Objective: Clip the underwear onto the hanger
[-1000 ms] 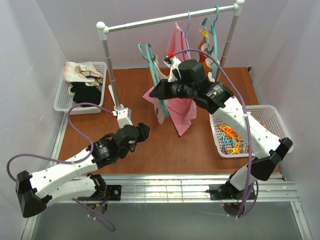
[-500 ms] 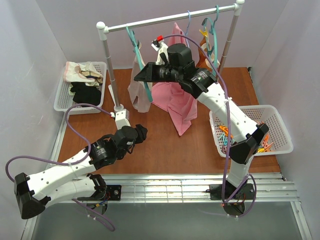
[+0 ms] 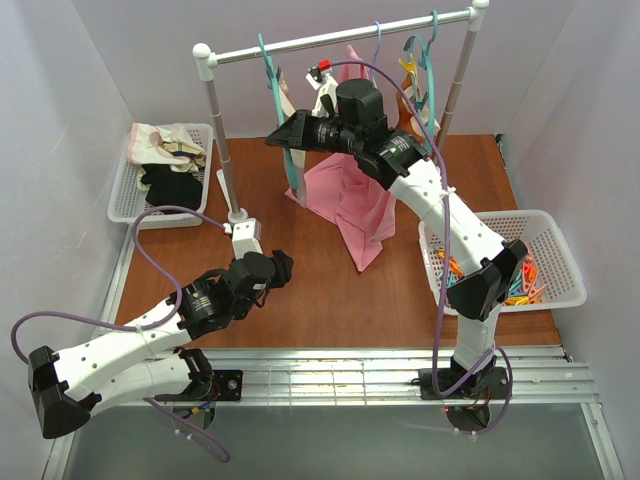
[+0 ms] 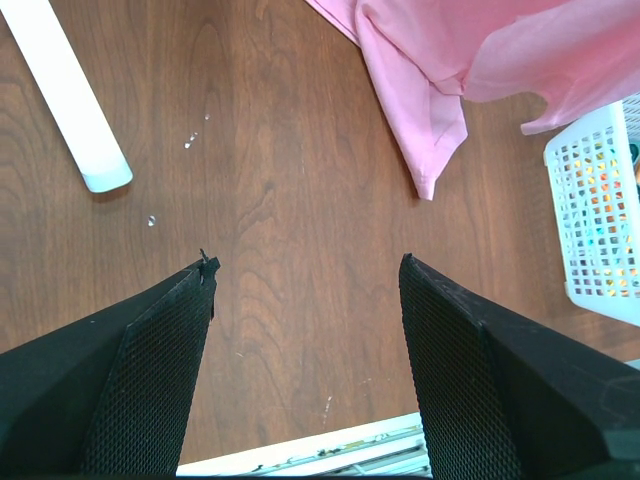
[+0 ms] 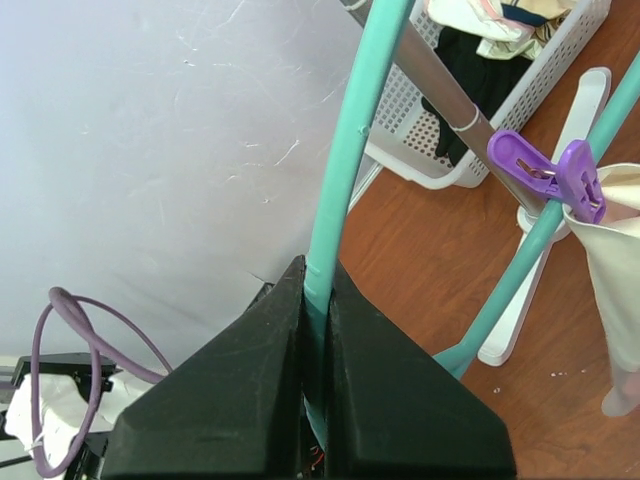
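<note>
Top external view: brown table [image 3: 330, 290], white rack [image 3: 340, 37] along its far side. High up, the right arm [image 3: 440, 200] reaches to the rack's left end. Low over the near-left table is the left arm [image 3: 150, 335].

- Pink top [image 3: 352, 205] hangs just below and right of the right gripper [image 3: 282, 137], hem on the table.
- Clip basket [image 3: 555, 218] sits well below and right of that gripper.
- Clothes basket [image 3: 125, 205] sits far left, beyond the left gripper [image 4: 305, 265].

Right wrist view:
- Hanger [image 5: 350, 150] runs straight up out of the right gripper, its fingers closed tight on the teal bar. In the top view its hook is up at the rack.
- Underwear [image 5: 612, 290] hangs right of the fingers, apart from them. It is pale cream and mostly cut off by the frame edge.
- Purple clip [image 5: 545, 168], above and right of the fingertips, pinches the underwear's top corner to the hanger's other arm.

Left wrist view: left gripper is spread wide and holds nothing, bare wood between its fingers. The pink top's hem lies ahead and to the right. Hanger and underwear are well away, up at the rack.
</note>
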